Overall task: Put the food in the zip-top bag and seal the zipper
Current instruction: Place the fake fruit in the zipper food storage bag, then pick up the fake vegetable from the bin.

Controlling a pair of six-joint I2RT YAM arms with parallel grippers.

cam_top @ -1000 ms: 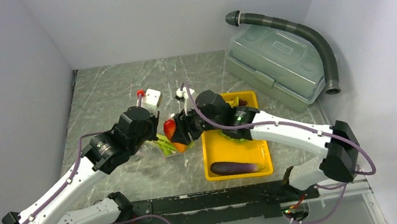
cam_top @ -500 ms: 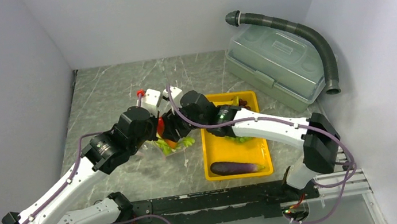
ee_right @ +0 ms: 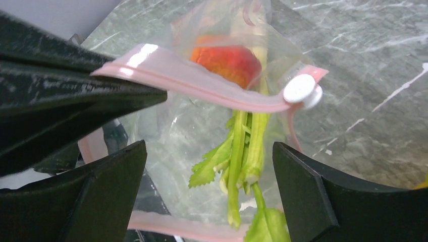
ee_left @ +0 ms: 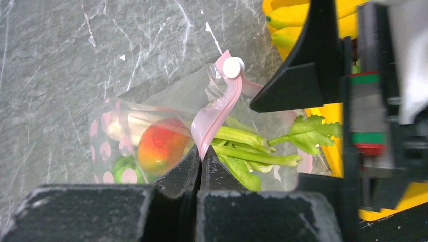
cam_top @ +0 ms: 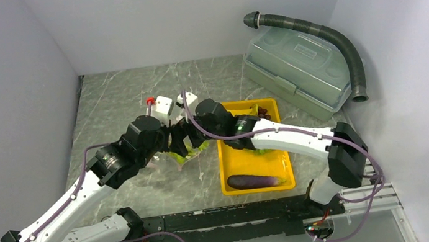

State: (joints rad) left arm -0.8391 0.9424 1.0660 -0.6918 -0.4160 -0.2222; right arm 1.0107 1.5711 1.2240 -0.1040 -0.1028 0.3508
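The clear zip-top bag (ee_left: 166, 116) lies on the marble table, its mouth held open. My left gripper (ee_left: 201, 157) is shut on the pink zipper (ee_left: 217, 113) below its white slider (ee_left: 232, 67). Inside the bag are a red-orange mango (ee_left: 161, 146) and green leafy stalks (ee_left: 247, 151). My right gripper (ee_right: 209, 196) is open and empty at the bag's mouth, its fingers on either side of the stalks (ee_right: 242, 151); the mango (ee_right: 227, 58) lies deeper in. In the top view both grippers, left (cam_top: 170, 144) and right (cam_top: 185, 140), meet over the bag (cam_top: 184, 158). A purple eggplant (cam_top: 256, 180) lies in the tray; yellow bananas (ee_left: 287, 20) show at its far end.
The yellow tray (cam_top: 227, 175) sits right of the bag, partly under my right arm. A large grey-green lidded box (cam_top: 296, 72) and a dark ribbed hose (cam_top: 326, 34) stand at the back right. Grey walls close in the left, back and right.
My right gripper carried the mango left to the bag's mouth and let it go; the mango now lies inside the bag. My left gripper has kept its hold on the zipper.
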